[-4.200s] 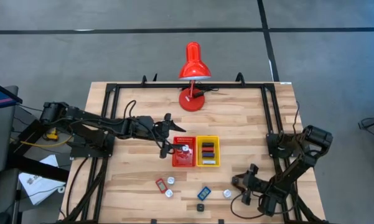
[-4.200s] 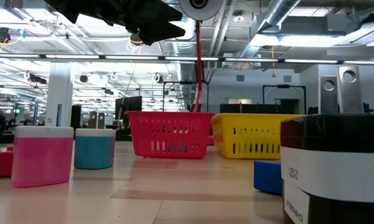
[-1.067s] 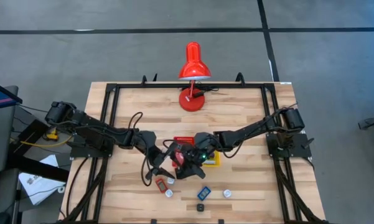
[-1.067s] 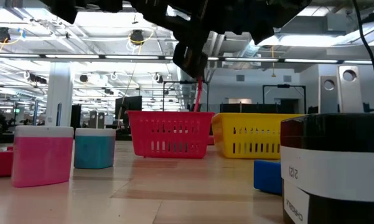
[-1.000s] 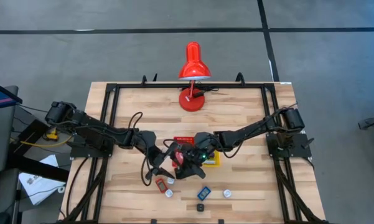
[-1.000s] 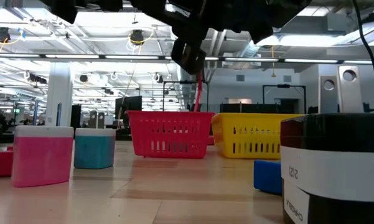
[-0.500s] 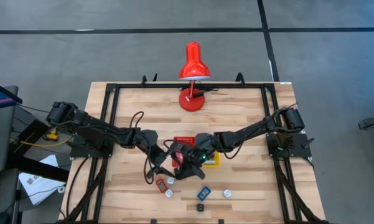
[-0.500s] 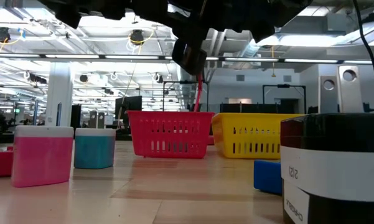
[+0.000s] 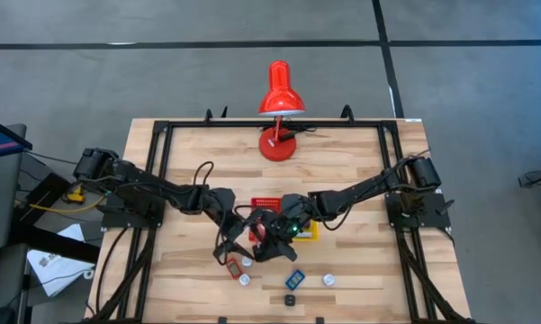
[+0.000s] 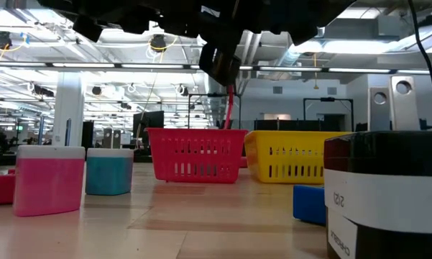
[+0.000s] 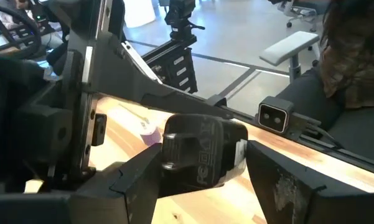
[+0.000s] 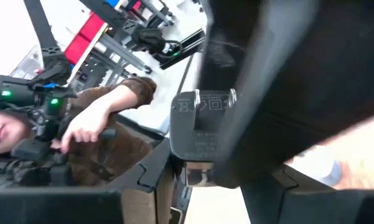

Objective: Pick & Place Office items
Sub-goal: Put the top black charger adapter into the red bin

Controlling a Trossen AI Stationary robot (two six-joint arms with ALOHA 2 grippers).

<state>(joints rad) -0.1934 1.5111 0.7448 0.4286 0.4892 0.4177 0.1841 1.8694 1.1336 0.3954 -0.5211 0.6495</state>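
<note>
1. Both arms meet in mid-table in the overhead picture, over the red tray (image 9: 266, 200), which they partly hide. The yellow tray (image 9: 307, 232) sits touching it on the right.
2. Left gripper (image 9: 239, 241) comes in from the left and right gripper (image 9: 271, 237) from the right, tips nearly touching.
3. The left wrist camera shows a black block (image 11: 200, 157) in the gap between that claw's fingers (image 11: 285, 186). The claw is about half open and not yet closed on the block's sides.
4. The right wrist camera shows the same block, wedged between that claw's fingers (image 12: 147, 177). This grip is narrower, closed onto the block. The other arm's dark bulk blocks the right half of this frame.
5. Still on the wood, bottom centre of the overhead picture:
   - a red flat piece (image 9: 232, 266);
   - two white knobs (image 9: 247, 263) just beside it;
   - a blue flat piece (image 9: 294, 278);
   - a small black piece (image 9: 290, 299);
   - another white knob (image 9: 328, 280), further right.
6. Red desk lamp (image 9: 278, 90) stands at the top centre of the table.
7. A person's hand (image 12: 87, 127) with a brown sleeve shows beyond the table, at the left of the right wrist frame.
</note>
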